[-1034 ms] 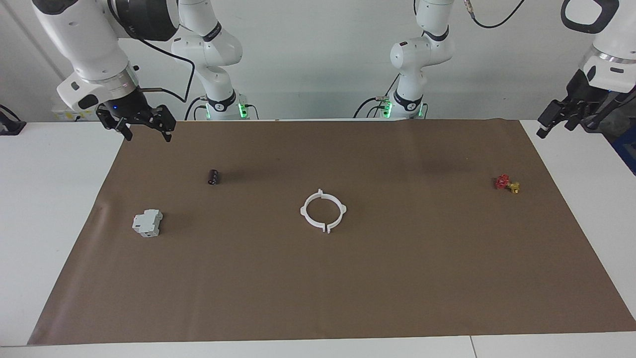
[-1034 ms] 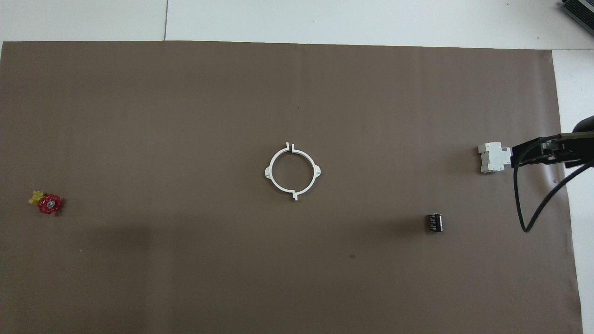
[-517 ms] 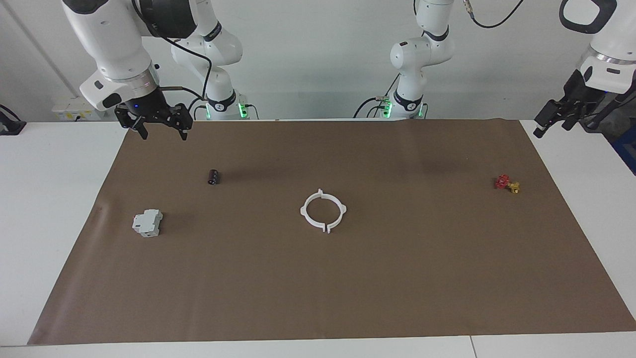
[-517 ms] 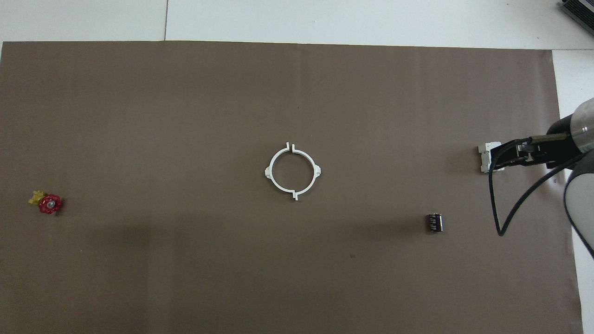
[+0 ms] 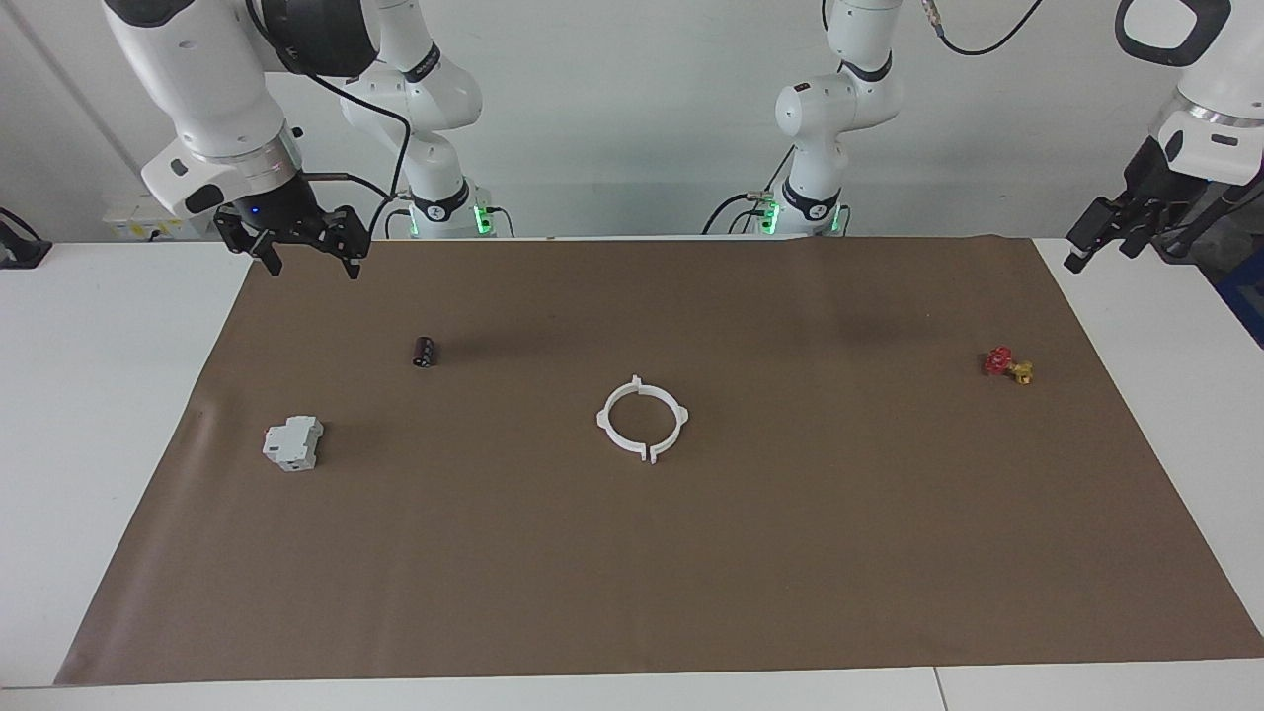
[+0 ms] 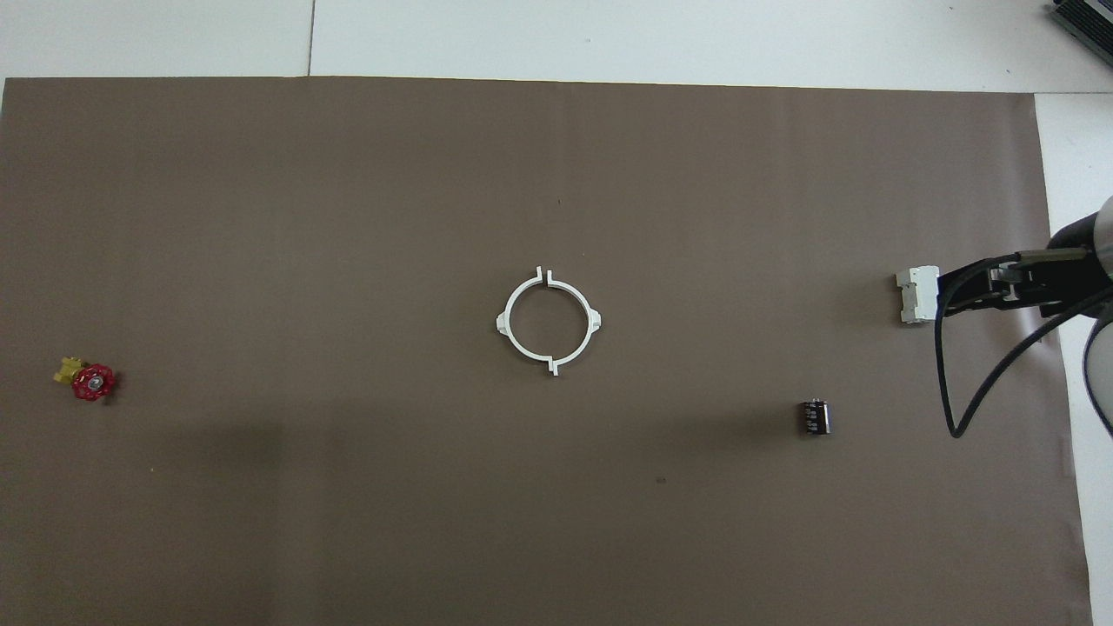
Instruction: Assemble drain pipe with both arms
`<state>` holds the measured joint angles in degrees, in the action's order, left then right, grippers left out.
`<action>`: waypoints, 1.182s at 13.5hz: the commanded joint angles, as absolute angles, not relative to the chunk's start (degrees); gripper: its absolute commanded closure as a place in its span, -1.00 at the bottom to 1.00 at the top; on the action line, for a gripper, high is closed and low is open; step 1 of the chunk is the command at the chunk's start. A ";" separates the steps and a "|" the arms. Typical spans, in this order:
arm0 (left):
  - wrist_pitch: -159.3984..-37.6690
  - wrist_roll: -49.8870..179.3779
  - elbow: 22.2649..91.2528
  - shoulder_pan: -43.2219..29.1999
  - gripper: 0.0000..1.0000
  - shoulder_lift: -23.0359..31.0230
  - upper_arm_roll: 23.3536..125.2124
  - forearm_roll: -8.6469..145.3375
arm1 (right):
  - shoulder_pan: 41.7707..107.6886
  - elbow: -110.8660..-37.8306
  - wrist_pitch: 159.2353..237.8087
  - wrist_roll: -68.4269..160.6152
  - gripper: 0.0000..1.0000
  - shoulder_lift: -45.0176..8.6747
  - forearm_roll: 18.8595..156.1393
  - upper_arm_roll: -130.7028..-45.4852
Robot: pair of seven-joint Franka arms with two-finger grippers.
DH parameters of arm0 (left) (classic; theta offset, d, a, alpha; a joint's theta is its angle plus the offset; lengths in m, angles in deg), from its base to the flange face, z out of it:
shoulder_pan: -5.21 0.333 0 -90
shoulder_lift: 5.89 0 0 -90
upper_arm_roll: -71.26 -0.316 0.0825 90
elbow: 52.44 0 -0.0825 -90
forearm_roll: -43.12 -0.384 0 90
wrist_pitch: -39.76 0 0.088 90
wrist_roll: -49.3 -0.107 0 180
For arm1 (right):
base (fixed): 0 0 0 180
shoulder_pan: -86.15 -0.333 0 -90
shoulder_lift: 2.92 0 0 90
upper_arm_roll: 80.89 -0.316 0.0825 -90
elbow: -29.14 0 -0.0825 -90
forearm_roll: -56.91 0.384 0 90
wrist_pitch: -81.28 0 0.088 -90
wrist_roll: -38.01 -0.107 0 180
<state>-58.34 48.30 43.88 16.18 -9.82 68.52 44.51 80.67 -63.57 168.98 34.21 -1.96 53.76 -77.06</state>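
Right end effector (image 5: 308, 262) hung in the air in the facing view, over the corner of the brown mat (image 5: 790, 553) nearest the robots at the right arm's end of the desk (image 5: 89, 395), its two fingers spread wide and gripping nothing. At the left arm's end, the left end effector (image 5: 1076, 259) was raised over the bare white desk just off the mat's edge, seen side-on, its fingers apart and empty as well. Both halves of the white drain pipe (image 5: 642, 419) lay flat at the middle of the mat, set together as one ring with small tabs sticking out around it, well apart from both end effectors. A small dark cylinder (image 5: 425, 351) and a grey-white boxy block (image 5: 292, 442) lay toward the right arm's end, the block farther from the robots than the cylinder; a red and yellow valve (image 5: 1007, 365) lay toward the left arm's end. From overhead, the drain pipe (image 6: 549, 320) again sat at the mat's centre, with narrow gaps showing where the two half-rings met. Part of the right arm and its black cable overlapped the block (image 6: 915, 295), the cylinder (image 6: 815, 416) lay nearer the robots, and the valve (image 6: 87, 380) rested near the mat's edge at the left arm's end.
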 commanded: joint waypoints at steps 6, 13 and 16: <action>-57.62 48.34 44.86 14.18 -1.00 -11.08 69.76 43.91 | 80.88 -61.74 165.56 32.74 -1.00 -1.25 56.03 -77.64; -61.49 42.29 42.57 13.64 -1.00 -11.08 71.33 43.11 | 81.50 -62.27 165.91 33.35 -1.00 -0.90 56.03 -77.55; -59.65 42.62 42.75 12.24 -1.00 -12.48 77.30 42.86 | 81.50 -62.27 165.91 33.35 -1.00 -0.90 56.12 -77.55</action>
<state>-60.74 42.89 42.42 13.81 -11.07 74.85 43.66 80.66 -62.07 166.43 33.96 -1.67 54.85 -77.21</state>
